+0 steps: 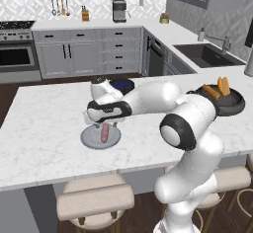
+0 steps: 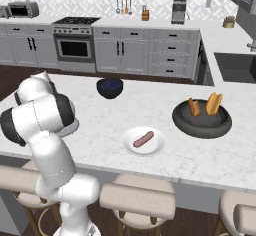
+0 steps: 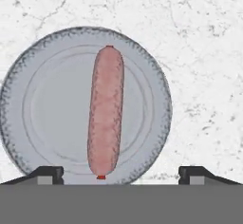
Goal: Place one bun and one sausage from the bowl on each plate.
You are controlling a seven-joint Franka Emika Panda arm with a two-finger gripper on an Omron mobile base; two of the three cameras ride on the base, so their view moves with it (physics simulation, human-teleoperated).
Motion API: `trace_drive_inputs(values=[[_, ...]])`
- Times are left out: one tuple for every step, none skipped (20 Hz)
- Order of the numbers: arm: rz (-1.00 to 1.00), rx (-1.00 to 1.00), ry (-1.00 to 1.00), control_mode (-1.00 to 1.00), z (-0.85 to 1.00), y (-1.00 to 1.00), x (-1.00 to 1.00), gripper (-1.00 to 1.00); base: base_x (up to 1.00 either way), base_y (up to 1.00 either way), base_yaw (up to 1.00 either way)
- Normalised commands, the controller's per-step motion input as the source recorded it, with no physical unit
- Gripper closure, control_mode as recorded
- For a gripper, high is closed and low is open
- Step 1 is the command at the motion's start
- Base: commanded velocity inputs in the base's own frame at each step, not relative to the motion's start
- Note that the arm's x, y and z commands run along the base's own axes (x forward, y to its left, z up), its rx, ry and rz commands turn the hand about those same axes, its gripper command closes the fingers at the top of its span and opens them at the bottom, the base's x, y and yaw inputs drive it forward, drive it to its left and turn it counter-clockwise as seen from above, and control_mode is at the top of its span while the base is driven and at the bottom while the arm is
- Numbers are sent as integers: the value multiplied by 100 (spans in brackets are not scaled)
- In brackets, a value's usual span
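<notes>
From the left base view I saw the gripper (image 1: pixel 105 123) hanging just above the grey plate (image 1: pixel 89 139) on the marble counter (image 1: pixel 44 138), with a sausage (image 1: pixel 105 133) lying on that plate directly beneath it. I could not tell from here how the fingers stood. Well to the right of the grey plate sat the dark bowl (image 1: pixel 236 107), holding two buns (image 1: pixel 224 85), one upright and one leaning. A dark blue bowl (image 1: pixel 123 85) showed just beyond the arm, behind the grey plate.

From the right base view the arm's white body covered most of the grey plate, leaving a sliver of its rim (image 2: pixel 74 126). To the right of it I saw the white plate (image 2: pixel 131 147) carrying the second sausage (image 2: pixel 143 139), lying at a slant. Further right, the dark bowl (image 2: pixel 202 125) held the two buns (image 2: pixel 214 103), side by side and both propped up. The dark blue bowl (image 2: pixel 109 88) stood behind the white plate, apart from it.

In the hand view the grey plate (image 3: pixel 42 109) lay on the marble, the sausage (image 3: pixel 106 111) stretched across its middle. The two fingertips (image 3: pixel 46 173) stood spread wide, one to either side of the sausage's near end, touching nothing and holding nothing.
</notes>
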Motion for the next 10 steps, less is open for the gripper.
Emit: trace_drive_inputs(values=[[-2, 16, -4, -100, 56, -100, -100, -100, 0, 0, 0], [-1, 18, -3, -100, 52, -100, -100, -100, 0, 0, 0], [-3, 15, 0, -100, 47, -100, -100, -100, 0, 0, 0], [-4, 13, 0, -100, 37, -96, -100, -100, 0, 0, 0], [0, 9, 0, -100, 24, -91, -100, -100, 0, 0, 0], [0, 9, 0, -100, 23, -96, -100, -100, 0, 0, 0], [0, 8, 0, -100, 11, -79, -100, -100, 0, 0, 0], [0, 1, 0, -100, 0, -48, -100, -100, 0, 0, 0], [-1, 0, 0, -100, 0, -10, -100, -100, 0, 0, 0], [-3, 0, 0, -100, -1, 0, -100, -100, 0, 0, 0]])
